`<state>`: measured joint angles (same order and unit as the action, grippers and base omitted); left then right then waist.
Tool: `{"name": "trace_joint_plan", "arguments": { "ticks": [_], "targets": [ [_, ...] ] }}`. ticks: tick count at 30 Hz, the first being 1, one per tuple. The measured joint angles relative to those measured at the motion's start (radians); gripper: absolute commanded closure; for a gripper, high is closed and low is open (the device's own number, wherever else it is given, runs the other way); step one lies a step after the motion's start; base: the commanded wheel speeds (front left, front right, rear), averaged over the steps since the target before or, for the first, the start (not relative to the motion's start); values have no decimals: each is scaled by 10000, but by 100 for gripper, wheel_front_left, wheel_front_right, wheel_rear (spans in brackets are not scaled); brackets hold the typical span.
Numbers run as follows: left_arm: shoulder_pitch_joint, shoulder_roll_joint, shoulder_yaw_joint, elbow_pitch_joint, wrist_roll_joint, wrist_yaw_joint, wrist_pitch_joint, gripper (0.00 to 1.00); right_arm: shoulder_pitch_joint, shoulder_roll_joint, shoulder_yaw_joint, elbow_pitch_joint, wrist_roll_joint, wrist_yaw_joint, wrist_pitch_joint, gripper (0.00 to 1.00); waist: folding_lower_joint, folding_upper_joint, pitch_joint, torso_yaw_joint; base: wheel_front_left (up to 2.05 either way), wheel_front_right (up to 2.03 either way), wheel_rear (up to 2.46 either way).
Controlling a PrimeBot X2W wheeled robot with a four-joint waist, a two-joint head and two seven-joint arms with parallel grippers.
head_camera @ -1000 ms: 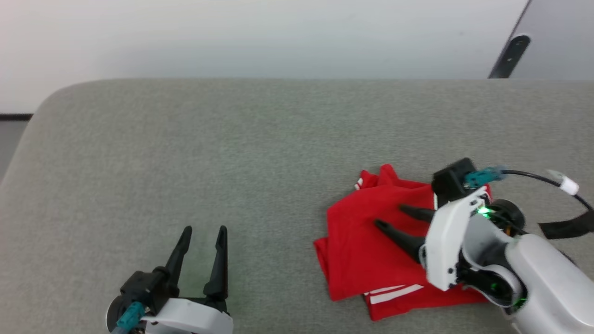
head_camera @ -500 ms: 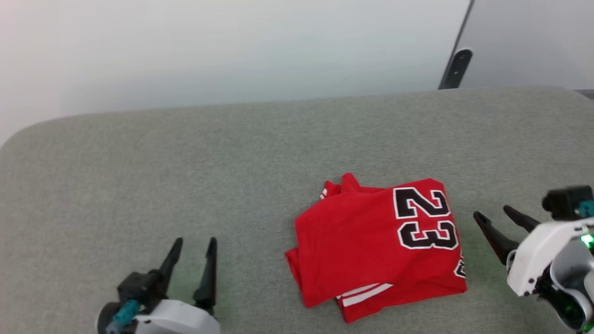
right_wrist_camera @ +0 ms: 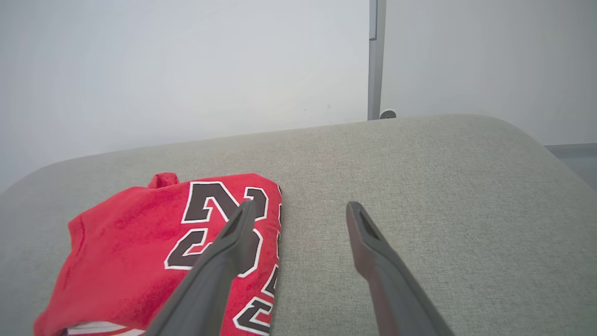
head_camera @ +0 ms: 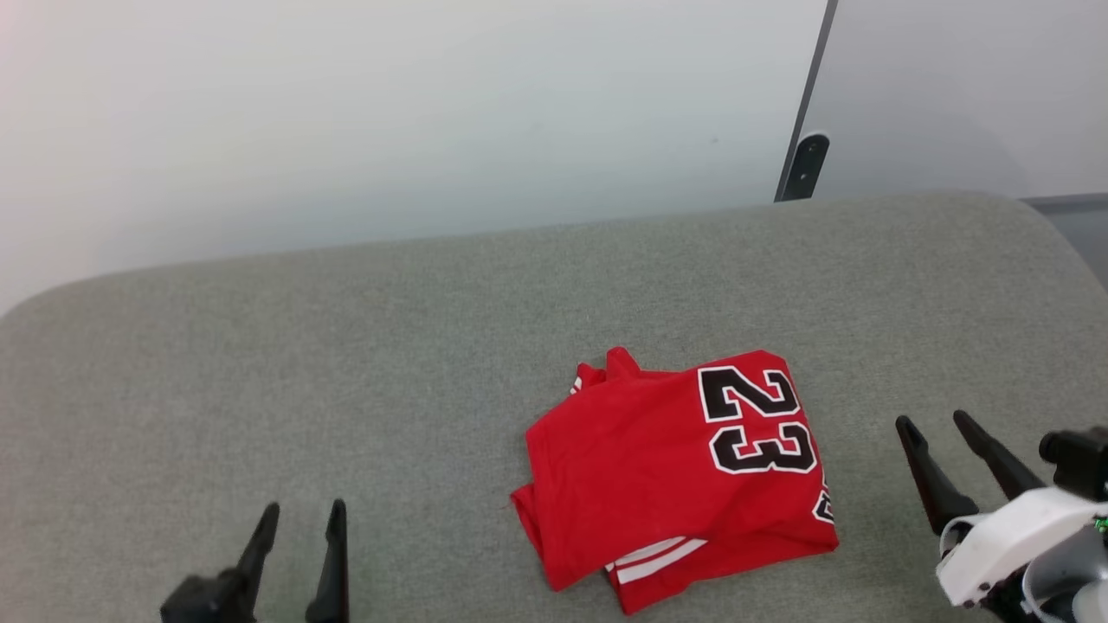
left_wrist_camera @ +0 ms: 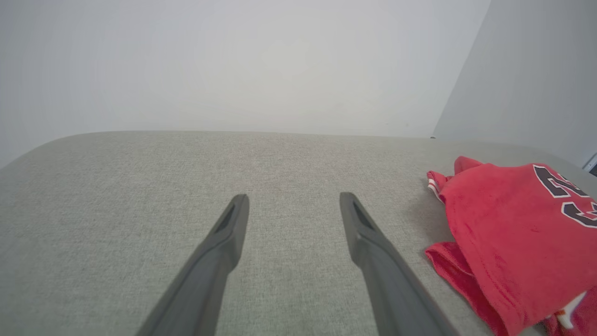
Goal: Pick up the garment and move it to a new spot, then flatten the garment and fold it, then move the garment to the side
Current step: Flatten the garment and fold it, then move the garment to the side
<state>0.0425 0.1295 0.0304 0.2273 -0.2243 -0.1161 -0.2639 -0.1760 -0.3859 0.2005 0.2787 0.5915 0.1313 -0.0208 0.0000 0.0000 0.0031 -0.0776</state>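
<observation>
Withdrawn from over the red jersey shirt (head_camera: 658, 476), the right gripper (head_camera: 933, 421) is hovering beside its right edge, near the front right corner of the grey cushion (head_camera: 346, 363), fingers spread wide and gripping nothing. Near the front edge, the left gripper (head_camera: 305, 507) is gaping empty, well apart from the shirt. Folded with its number 23 up, the shirt is lying right of the cushion's middle. A pale wall (head_camera: 389, 112) is standing beyond the far edge.

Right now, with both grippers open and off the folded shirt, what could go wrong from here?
1. The garment is loosely folded: a striped lower layer pokes out at its near edge, so it may slump open.
2. The open right gripper sits close beside its right edge; a sideways swing once lowered could snag the cloth.
</observation>
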Motion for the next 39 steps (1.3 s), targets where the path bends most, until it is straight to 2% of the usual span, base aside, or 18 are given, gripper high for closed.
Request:
{"name": "trace_joint_plan", "arguments": {
  "ticks": [8, 21, 39],
  "targets": [
    [1437, -125, 81, -1072, 253, 242, 0, 0, 1158, 431, -838, -874, -295, 0, -115, 0, 0, 0, -371, -56, 0, 0, 0],
    [2886, -128, 94, -2661, 295, 548, 268, 0, 2523, 811, -2090, -2345, -397, 0, 752, 0, 0, 0, -503, -78, 0, 0, 0],
    [2862, -159, -86, -2917, 198, 725, 407, 0, 2702, 1147, -2199, -3055, -685, 0, 1256, 0, 0, 0, -395, 53, 0, 0, 0]
  ]
}}
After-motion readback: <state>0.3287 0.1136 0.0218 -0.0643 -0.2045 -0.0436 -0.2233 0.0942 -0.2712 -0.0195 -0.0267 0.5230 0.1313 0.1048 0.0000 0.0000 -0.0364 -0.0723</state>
